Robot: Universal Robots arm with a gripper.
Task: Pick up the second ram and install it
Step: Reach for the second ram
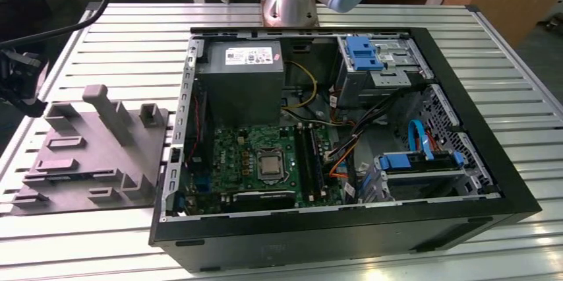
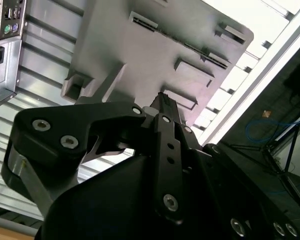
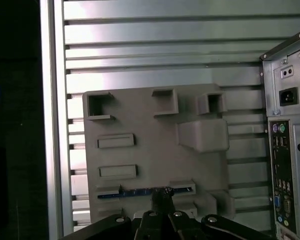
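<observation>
Above the moulded grey tray, the claw (tips together) hovers over the slim blue second ram.

Open computer case sits on the slatted table, toward the exterior view's right. Robot arm base stands at the table's far edge, behind the case. Power supply is in the case's far part, with the motherboard before it. Fixture tray lies just beside the case, on the exterior view's left. The second ram lies in a tray slot, under the gripper.
</observation>
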